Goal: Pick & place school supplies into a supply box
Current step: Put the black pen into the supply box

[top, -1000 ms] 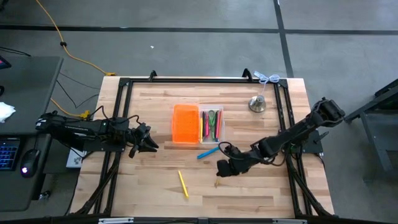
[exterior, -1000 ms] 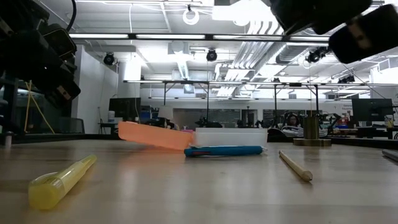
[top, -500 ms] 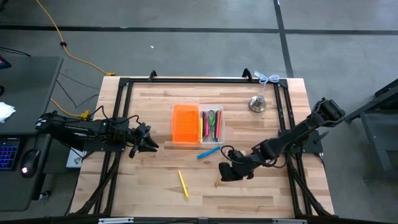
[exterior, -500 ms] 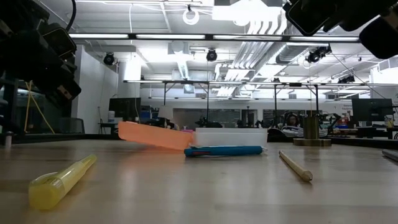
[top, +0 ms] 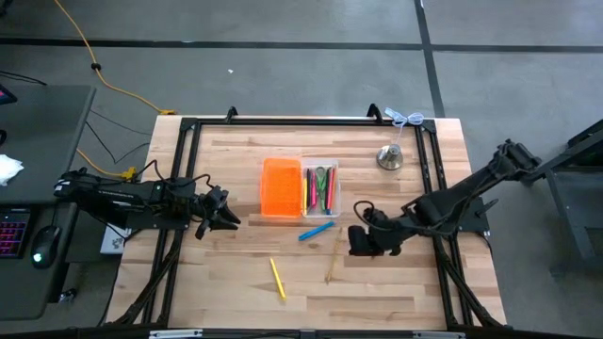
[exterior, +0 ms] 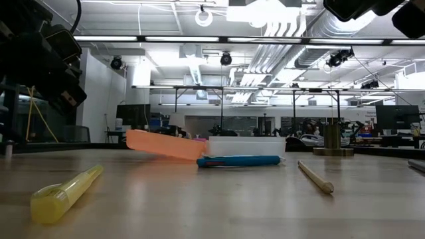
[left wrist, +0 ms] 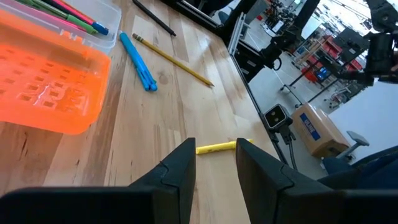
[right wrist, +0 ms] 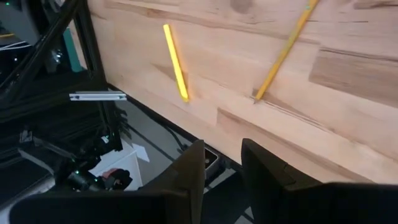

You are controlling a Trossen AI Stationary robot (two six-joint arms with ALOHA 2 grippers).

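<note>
The supply box stands mid-table, its orange half (top: pixel 281 186) beside its clear tray (top: pixel 321 188), which holds several pens. A blue pen (top: pixel 317 231) lies against the box's near side. A tan pencil (top: pixel 334 254) and a yellow highlighter (top: pixel 277 278) lie flat on the wood nearer the front. My right gripper (top: pixel 356 243) hovers open just right of the pencil, raised off the table; in its wrist view (right wrist: pixel 222 155) the pencil (right wrist: pixel 283 53) and highlighter (right wrist: pixel 175 62) lie beyond it. My left gripper (top: pixel 226 218) waits open left of the box.
A silver bell-shaped object (top: pixel 389 156) stands at the back right. A black frame (top: pixel 185 132) runs along the table's left, right and far edges. Bare wood lies between the highlighter and the near edge.
My right gripper has risen and drawn back toward the table's right edge, away from the pencil, rolling a little as it went. The pencil, highlighter and blue pen lie where they were.
</note>
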